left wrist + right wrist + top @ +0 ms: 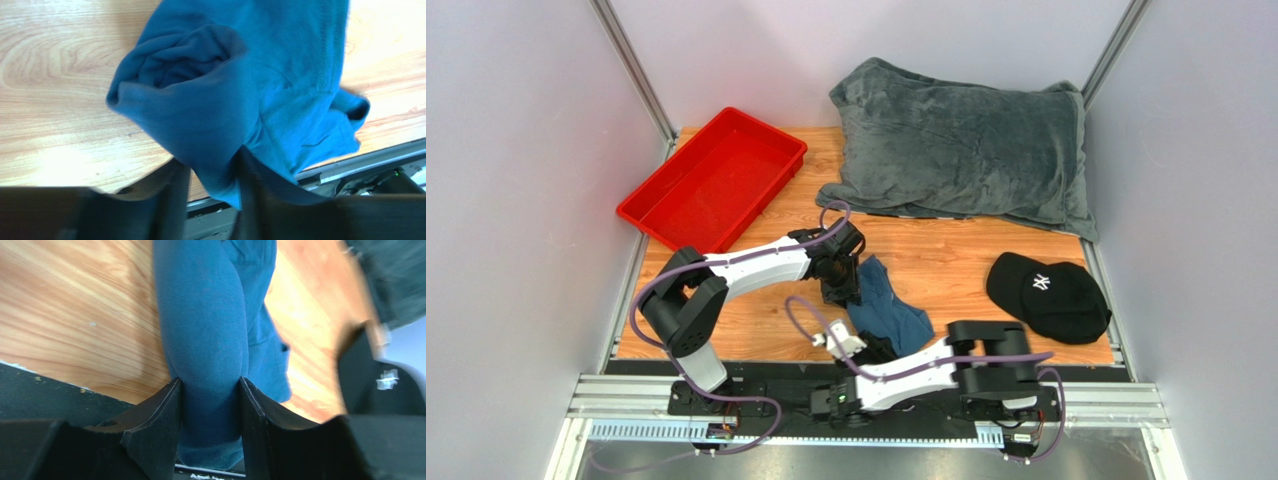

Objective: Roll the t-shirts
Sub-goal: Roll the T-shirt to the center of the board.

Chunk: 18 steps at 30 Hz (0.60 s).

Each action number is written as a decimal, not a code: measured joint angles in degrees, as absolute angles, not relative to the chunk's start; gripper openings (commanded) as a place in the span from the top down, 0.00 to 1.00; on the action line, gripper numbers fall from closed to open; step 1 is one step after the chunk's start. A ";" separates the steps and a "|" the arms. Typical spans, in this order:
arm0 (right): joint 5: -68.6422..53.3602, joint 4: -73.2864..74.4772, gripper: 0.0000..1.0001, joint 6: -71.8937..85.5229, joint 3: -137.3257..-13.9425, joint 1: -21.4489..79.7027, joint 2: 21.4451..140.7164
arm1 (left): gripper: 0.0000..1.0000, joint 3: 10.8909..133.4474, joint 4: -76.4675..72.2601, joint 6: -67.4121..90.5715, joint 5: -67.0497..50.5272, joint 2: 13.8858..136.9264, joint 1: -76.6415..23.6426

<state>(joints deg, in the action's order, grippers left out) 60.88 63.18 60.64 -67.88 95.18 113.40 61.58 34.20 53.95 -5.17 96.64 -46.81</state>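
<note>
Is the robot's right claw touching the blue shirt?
Touching. The right wrist view shows it: the right claw presses against both sides of the rolled teal-blue cotton t-shirt, which is squeezed in between with no gap.

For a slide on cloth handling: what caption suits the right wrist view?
Right gripper pinching the rolled blue t-shirt, with the wooden table beneath.
</note>
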 measured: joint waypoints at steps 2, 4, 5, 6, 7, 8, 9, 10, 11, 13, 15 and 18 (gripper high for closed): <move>58.48 56.90 0.55 58.78 -61.95 93.86 106.85 | 0.41 61.58 33.82 53.56 -5.39 96.47 -46.72; 55.09 49.89 0.56 56.58 -55.94 91.85 99.53 | 0.37 61.58 33.41 53.25 -5.69 95.96 -46.33; 53.56 47.20 0.58 55.79 -53.52 90.78 96.33 | 0.37 61.58 33.23 53.08 -6.00 95.59 -46.02; 51.09 42.85 0.58 54.57 -50.06 89.06 92.16 | 0.36 61.58 32.97 52.84 -6.37 95.09 -45.65; 48.56 38.81 0.58 53.71 -46.59 87.24 88.03 | 0.35 61.58 32.77 52.47 -6.81 94.48 -45.15; 46.09 35.16 0.59 52.97 -43.40 85.17 84.20 | 0.35 61.58 32.47 52.12 -7.27 93.80 -44.47; 44.10 32.56 0.59 52.51 -41.32 83.42 81.76 | 0.35 61.58 32.21 51.92 -7.60 93.23 -43.97; 41.17 28.71 0.59 51.94 -38.74 81.08 79.00 | 0.35 61.58 31.64 51.46 -8.01 92.42 -43.24; 38.59 25.32 0.59 51.62 -36.18 78.85 76.51 | 0.34 61.56 31.22 50.98 -8.60 91.55 -42.68; 33.78 19.99 0.59 51.18 -32.40 74.70 72.71 | 0.34 61.19 29.65 50.19 -9.76 89.67 -41.63; 29.56 15.38 0.59 51.07 -29.67 71.24 70.37 | 0.33 59.99 27.35 49.50 -10.83 88.01 -41.01; 23.77 9.37 0.59 51.09 -26.68 67.05 68.58 | 0.33 57.76 24.91 49.10 -12.88 87.00 -40.91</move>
